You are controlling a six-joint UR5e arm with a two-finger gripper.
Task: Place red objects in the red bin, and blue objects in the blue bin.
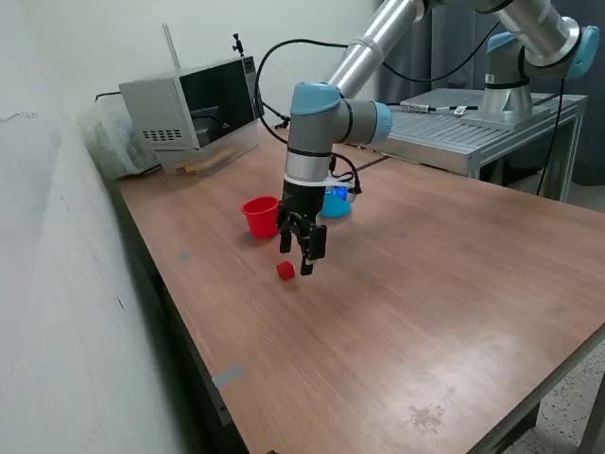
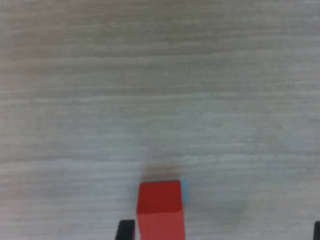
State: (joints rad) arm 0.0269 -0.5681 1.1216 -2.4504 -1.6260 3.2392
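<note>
The red cube (image 1: 285, 271) lies just below the gripper (image 1: 304, 253) (jaws spread, empty).

Evenly and brightly lit from overhead, with soft sheen on the wooden table (image 1: 425, 312) beyond the gripper (image 1: 304, 248). Short, faint shadows beneath that gripper. Sharp in the exterior view; soft and blurred throughout the wrist view, washed pale around the red cube (image 2: 160, 210).

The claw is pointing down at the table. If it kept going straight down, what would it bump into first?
Probably the small red cube. The claw hangs open just above it, and the wrist view shows the cube near its fingers. Depth is unclear, so it might touch the wooden table instead.
</note>
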